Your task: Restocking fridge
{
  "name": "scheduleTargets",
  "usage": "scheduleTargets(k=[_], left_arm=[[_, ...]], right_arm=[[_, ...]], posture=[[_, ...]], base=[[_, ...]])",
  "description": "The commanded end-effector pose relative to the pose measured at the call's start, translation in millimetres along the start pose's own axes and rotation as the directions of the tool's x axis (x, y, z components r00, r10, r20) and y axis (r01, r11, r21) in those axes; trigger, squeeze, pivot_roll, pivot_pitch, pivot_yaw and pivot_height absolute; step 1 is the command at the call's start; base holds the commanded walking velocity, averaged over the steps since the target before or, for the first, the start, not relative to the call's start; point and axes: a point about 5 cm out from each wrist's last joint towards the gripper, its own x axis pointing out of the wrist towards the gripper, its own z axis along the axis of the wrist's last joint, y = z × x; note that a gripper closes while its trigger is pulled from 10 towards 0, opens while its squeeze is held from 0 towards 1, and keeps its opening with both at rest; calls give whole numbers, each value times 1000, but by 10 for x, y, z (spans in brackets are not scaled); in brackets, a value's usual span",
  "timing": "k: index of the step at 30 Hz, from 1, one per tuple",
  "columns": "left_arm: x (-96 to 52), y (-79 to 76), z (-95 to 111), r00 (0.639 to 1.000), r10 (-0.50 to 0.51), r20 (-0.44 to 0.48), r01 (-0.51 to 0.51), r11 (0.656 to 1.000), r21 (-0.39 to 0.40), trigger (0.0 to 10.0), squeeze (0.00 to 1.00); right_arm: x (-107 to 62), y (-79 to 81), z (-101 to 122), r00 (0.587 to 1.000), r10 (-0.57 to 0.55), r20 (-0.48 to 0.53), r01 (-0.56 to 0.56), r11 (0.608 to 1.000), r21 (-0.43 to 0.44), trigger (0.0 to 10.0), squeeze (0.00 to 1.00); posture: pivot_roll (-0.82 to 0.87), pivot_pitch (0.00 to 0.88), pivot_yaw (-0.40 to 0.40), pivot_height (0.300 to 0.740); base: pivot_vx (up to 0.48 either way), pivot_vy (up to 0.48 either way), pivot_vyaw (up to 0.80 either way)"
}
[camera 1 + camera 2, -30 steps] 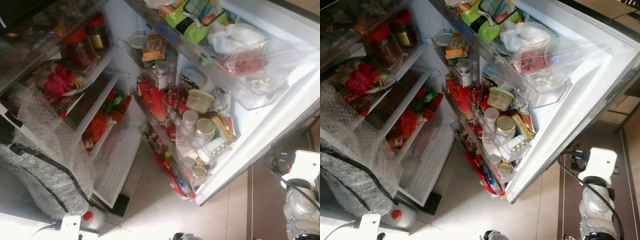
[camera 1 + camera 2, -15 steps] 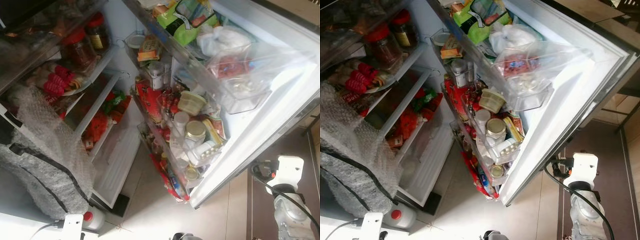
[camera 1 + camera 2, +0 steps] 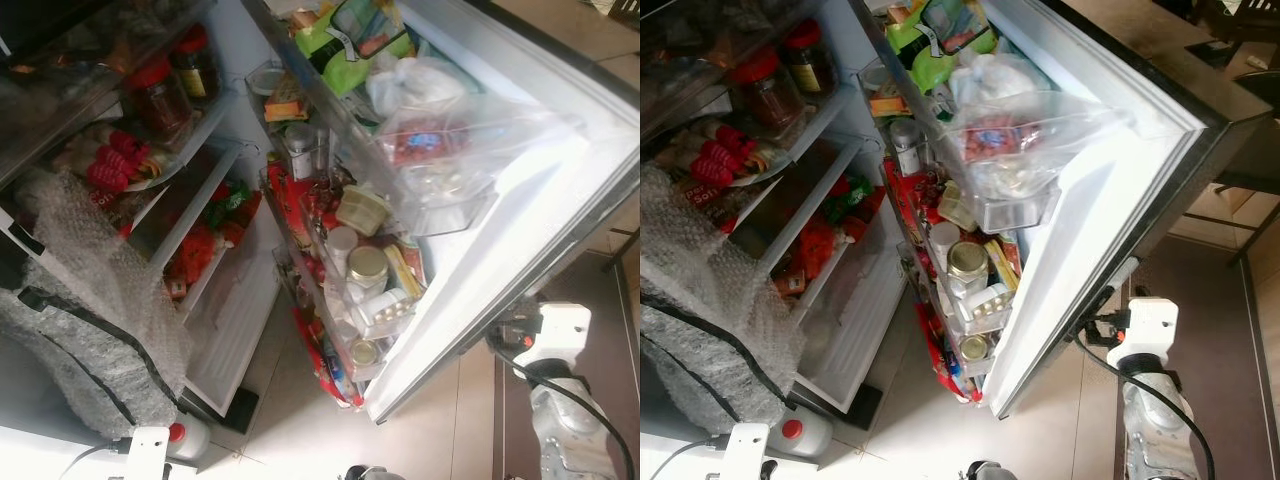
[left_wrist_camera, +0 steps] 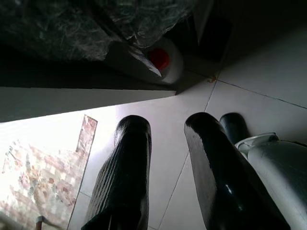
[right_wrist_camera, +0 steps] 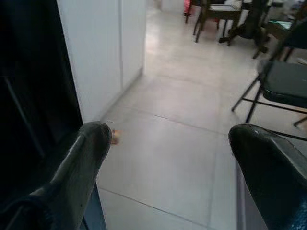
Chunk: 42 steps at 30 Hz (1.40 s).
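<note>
The fridge stands open with its door [image 3: 560,180] swung partway in. The door shelves hold a lidded glass jar [image 3: 367,266], bottles, green packets [image 3: 335,40] and a clear bag of food [image 3: 440,140]. Inside, red-lidded jars [image 3: 155,90] sit on an upper shelf and red packets [image 3: 200,245] lie lower down. My right arm [image 3: 1137,330] is just outside the door's outer edge; its gripper [image 5: 170,134] is open, with bare floor between the fingers. My left gripper [image 4: 168,122] hangs low by the floor, open and holding nothing.
Bubble wrap over a grey bag [image 3: 90,300] bulges from the fridge's lower left. A white bottle with a red cap [image 3: 185,437] stands on the tiled floor below it. Chairs [image 5: 283,81] stand on the floor beyond the door.
The fridge door has swung inward toward the shelves, narrowing the opening. My right arm has moved left along with the door's outer edge.
</note>
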Motion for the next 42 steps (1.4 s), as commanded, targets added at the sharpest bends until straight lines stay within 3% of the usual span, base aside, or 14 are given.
scheduleTargets(k=[1, 5, 9, 18, 22, 33, 40, 42], left_arm=[[-22, 15, -95, 1000, -6, -31, 6, 1000, 23, 10000, 0], [-24, 0, -98, 999, -17, -30, 18, 999, 37, 10000, 0], [-24, -1, -96, 999, -21, -29, 22, 999, 42, 10000, 0], [-19, 22, -80, 1000, -18, -22, 20, 998, 54, 10000, 0], [-20, 26, -81, 1000, -16, -22, 17, 998, 54, 10000, 0], [-23, 20, -92, 999, -20, -25, 22, 998, 58, 10000, 0], [-21, 22, -87, 999, -23, -25, 25, 998, 62, 10000, 0], [-21, 23, -86, 999, -23, -23, 24, 998, 63, 10000, 0]], right_arm=[[40, 8, 105, 999, -3, 40, 3, 1000, -9, 10000, 0], [81, -153, 208, 990, -118, 79, 119, 993, -14, 10000, 0], [108, -159, 239, 989, -118, 85, 117, 993, 25, 10000, 0], [306, 175, 294, 995, 42, 91, -48, 997, 66, 10000, 0], [345, 251, 324, 991, 89, 99, -96, 993, 70, 10000, 0], [330, 263, 324, 982, 171, 86, -178, 980, 89, 10000, 0], [296, 365, 255, 951, 307, 44, -310, 939, 146, 10000, 0], [285, 438, 231, 924, 380, 37, -379, 901, 210, 10000, 0]], posture=[[-119, 167, -4, 740], [-124, 167, -4, 740], [-121, 165, -5, 740], [-107, 160, 0, 740], [-106, 159, -1, 740], [-111, 163, 1, 740], [-111, 164, 3, 740], [-108, 165, 3, 740]], base=[[0, 0, 0], [0, 0, 0], [0, 0, 0], [0, 0, 0], [0, 0, 0], [0, 0, 0], [0, 0, 0], [0, 0, 0]])
